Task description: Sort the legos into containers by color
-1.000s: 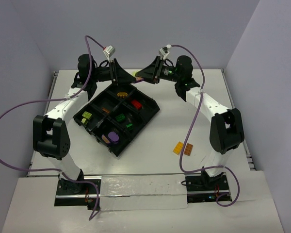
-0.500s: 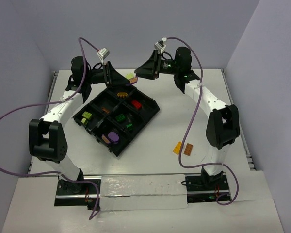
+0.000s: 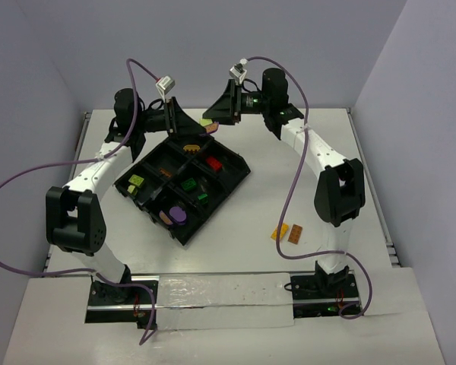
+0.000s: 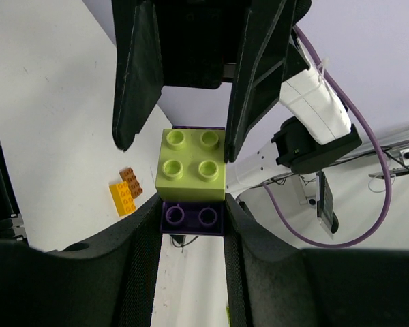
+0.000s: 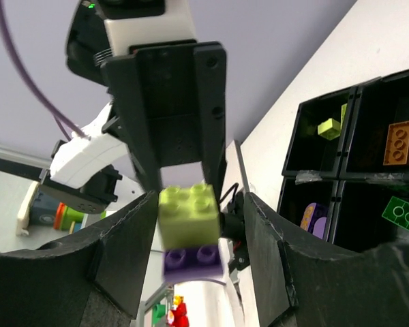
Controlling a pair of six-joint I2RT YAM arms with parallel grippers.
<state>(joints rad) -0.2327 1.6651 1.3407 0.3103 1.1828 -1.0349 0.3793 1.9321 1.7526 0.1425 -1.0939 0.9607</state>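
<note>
1. Fingers (image 4: 140, 255) of the left gripper (image 4: 191, 210) were clenched on a purple brick (image 4: 191, 216), one pressing each of its sides. They held it in the air above the far corner of the tray.
2. The black divided tray (image 3: 216, 207) lay skewed on the white table (image 3: 243, 266), left of centre. Its compartments held a small lime brick (image 3: 135, 182) at the left and an orange-yellow brick (image 3: 191, 144) at the far corner. A red brick (image 3: 213, 163) lay toward the right, green bricks (image 3: 188, 183) in the middle, and a rounded purple piece (image 3: 178, 215) at the near end.
3. A stacked lime brick (image 4: 192, 163) sat pressed onto the purple brick, its four studs facing the left wrist camera. Two purple studs were left bare beside it.
4. The right gripper (image 5: 200, 204) pointed in from the right, tip to tip with the left one. Its fingers (image 5: 123, 252) stood on either side of the stacked lime brick. One seemed to touch the brick, while the other showed a thin gap in the right wrist view. This gripper had not yet grasped the brick.
5. An orange brick (image 3: 279, 232) and a brown brick (image 3: 296, 233) lay just beside each other on the table at the near right. They were well apart from the tray.
</note>
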